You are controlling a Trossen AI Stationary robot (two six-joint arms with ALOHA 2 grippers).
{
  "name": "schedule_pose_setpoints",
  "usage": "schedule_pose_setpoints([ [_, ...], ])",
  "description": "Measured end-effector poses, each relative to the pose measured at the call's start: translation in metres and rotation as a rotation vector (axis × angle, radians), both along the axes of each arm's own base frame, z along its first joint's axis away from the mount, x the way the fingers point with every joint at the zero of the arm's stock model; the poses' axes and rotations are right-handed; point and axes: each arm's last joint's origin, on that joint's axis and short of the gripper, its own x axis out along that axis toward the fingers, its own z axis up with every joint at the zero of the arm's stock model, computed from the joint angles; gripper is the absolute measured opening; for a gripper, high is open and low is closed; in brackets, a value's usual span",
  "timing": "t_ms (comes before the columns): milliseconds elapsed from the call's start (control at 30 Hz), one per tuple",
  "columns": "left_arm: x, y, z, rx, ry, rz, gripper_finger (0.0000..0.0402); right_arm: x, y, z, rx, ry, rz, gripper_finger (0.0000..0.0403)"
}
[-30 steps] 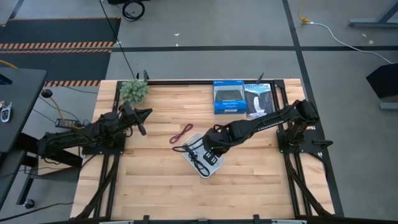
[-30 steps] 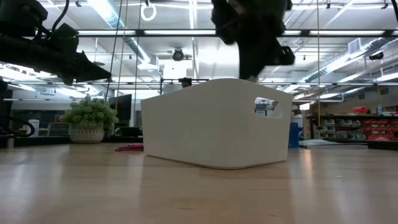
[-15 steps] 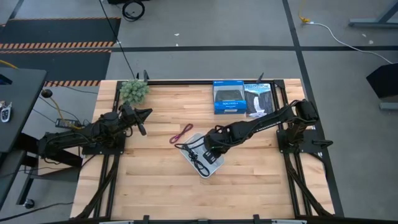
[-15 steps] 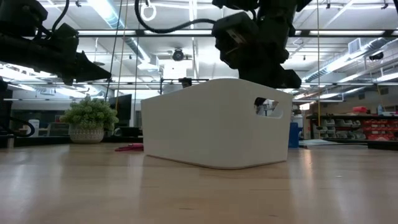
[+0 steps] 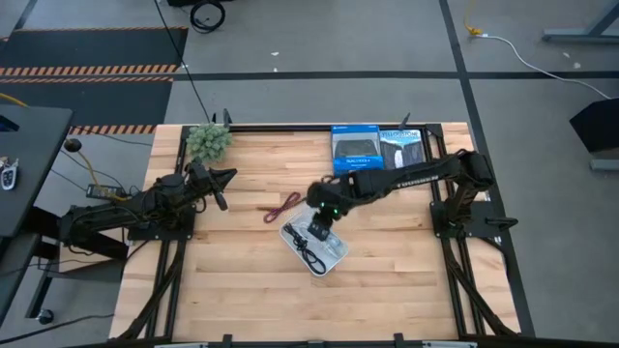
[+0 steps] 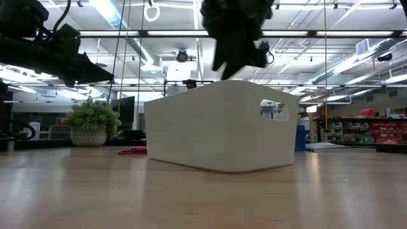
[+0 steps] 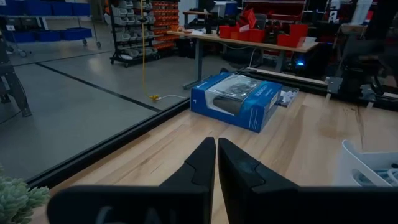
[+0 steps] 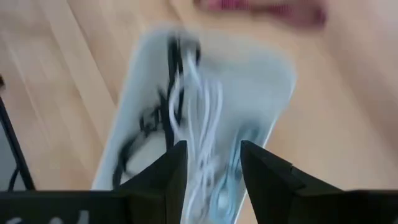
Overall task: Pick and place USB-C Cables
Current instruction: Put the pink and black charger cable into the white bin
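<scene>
A white tray (image 5: 329,259) stands mid-table and holds a black cable (image 5: 306,247), a white cable (image 8: 202,102) and a light blue-grey cable (image 8: 231,177). A maroon cable (image 5: 282,207) lies on the wood just left of the tray's far end. My right gripper (image 8: 211,149) hangs open and empty above the tray's far end (image 5: 322,218), clear of its rim (image 6: 222,86). My left gripper (image 7: 216,146) waits shut at the table's left side (image 5: 219,191), with nothing between its fingers.
A blue retail box (image 5: 355,152) and a flat blue-and-grey packet lie at the table's far edge. A small potted plant (image 5: 208,141) stands at the far left corner. Bare wood stretches in front of the tray toward the near edge.
My right gripper has risen out of the tray and swung toward the table's far left, toward the maroon cable. The tray and the cables in it have stayed where they were.
</scene>
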Motion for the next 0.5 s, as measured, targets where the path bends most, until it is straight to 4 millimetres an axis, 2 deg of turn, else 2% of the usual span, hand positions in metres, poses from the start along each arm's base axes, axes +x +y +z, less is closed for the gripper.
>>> schedule_pose_setpoints([
  [133,0.0,0.0,0.0,0.0,0.0,0.0,0.0025,0.007,-0.031,0.006,-0.032,-0.082,0.049,0.0153],
  [267,0.0,0.0,0.0,0.0,0.0,0.0,0.0025,0.013,-0.063,0.001,-0.051,-0.123,0.075,0.0153],
  [367,0.0,0.0,0.0,0.0,-0.001,-0.001,0.0025,0.022,-0.082,-0.006,-0.047,-0.176,0.092,0.0153],
  [500,0.0,0.0,-0.001,-0.001,0.006,0.0,0.0025,0.034,-0.099,-0.03,-0.016,-0.182,0.127,0.0153],
])
